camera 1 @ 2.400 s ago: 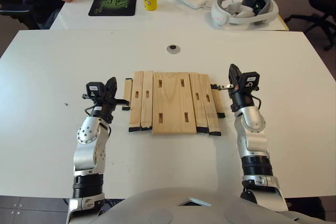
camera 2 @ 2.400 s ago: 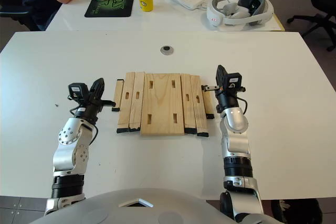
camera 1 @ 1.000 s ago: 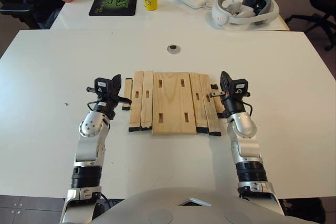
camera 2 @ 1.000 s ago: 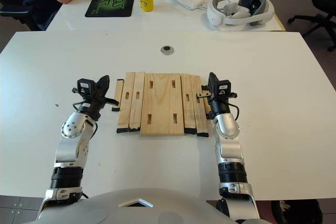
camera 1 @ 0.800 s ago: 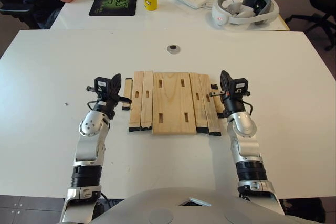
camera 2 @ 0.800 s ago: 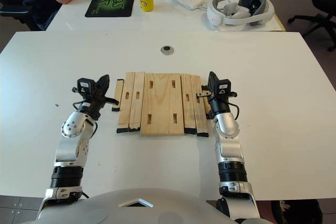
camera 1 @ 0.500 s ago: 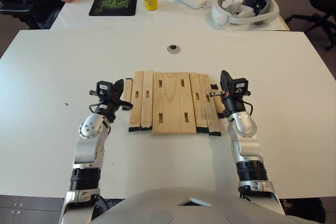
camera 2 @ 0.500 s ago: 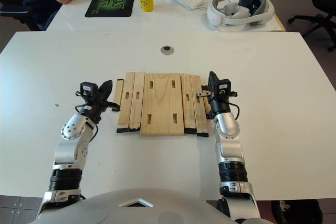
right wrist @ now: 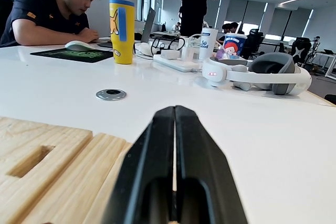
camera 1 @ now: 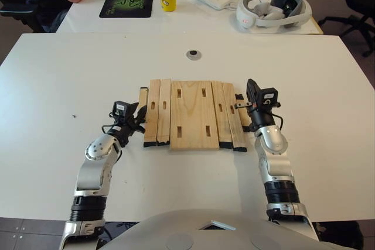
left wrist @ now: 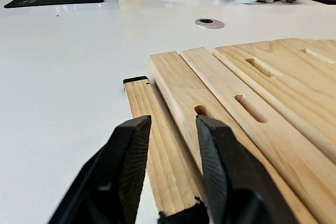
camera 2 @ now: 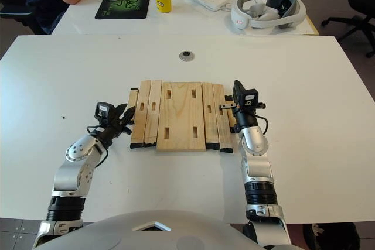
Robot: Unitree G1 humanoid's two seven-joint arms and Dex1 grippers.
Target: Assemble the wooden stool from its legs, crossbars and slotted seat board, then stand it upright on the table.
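Left claw (camera 1: 136, 117) now dropping lower, closing on near end of short crossbar (camera 1: 142, 102), jaws apart. Right claw (camera 1: 251, 84) sitting beside right-hand legs (camera 1: 229, 115), jaws together. Parts lying flat on table (camera 1: 70, 74). We are centring crossbar between jaws before clamping.

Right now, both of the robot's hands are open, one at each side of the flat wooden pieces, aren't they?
Not both. The left hand is open, but the right hand is shut; the right wrist view shows it closed with no gap. They do sit one at each side of the wooden pieces.
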